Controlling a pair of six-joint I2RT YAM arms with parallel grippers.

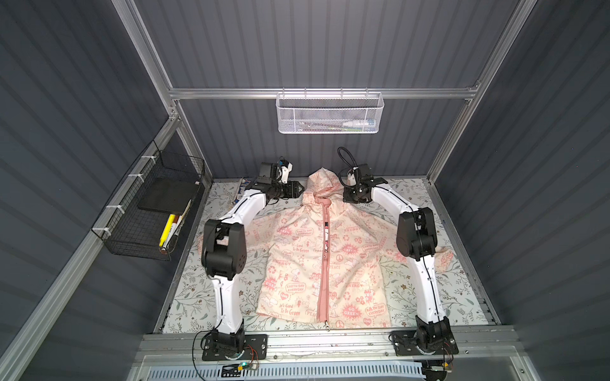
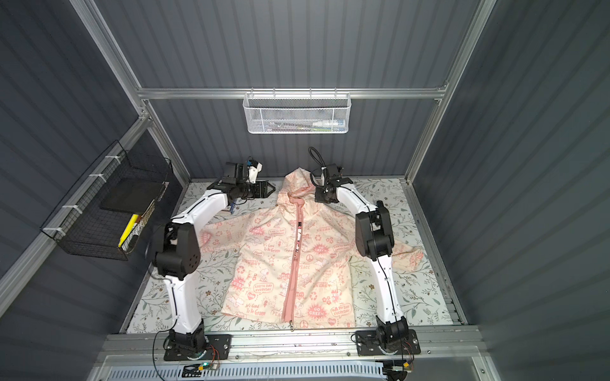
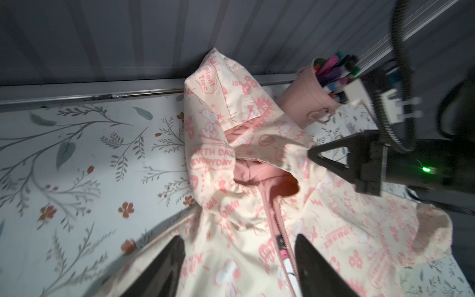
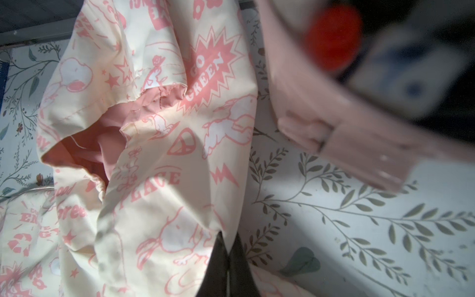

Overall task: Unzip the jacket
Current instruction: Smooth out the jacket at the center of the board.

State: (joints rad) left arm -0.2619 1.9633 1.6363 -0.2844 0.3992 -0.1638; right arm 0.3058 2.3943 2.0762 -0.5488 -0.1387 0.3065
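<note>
Child's jacket [image 1: 297, 264] flat on the floral counter [image 1: 462, 297], central. The hood [image 1: 321, 183] is near the back wall and the hem lies just short of the front rail. Bare counter either side of hood and past both sleeves. Pink zipper [image 1: 321, 280] has its metal pull at the hem end.

Left gripper [image 1: 299, 190] just beside hood, jaws apart. Right gripper [image 4: 227, 244] has its jaws together, pinching the hood edge.

Arm elbows cover part of each sleeve. A pink cup [image 3: 305, 100] of markers stands to the right of hood, hidden under right wrist in both top views and blurred in the right wrist view.
</note>
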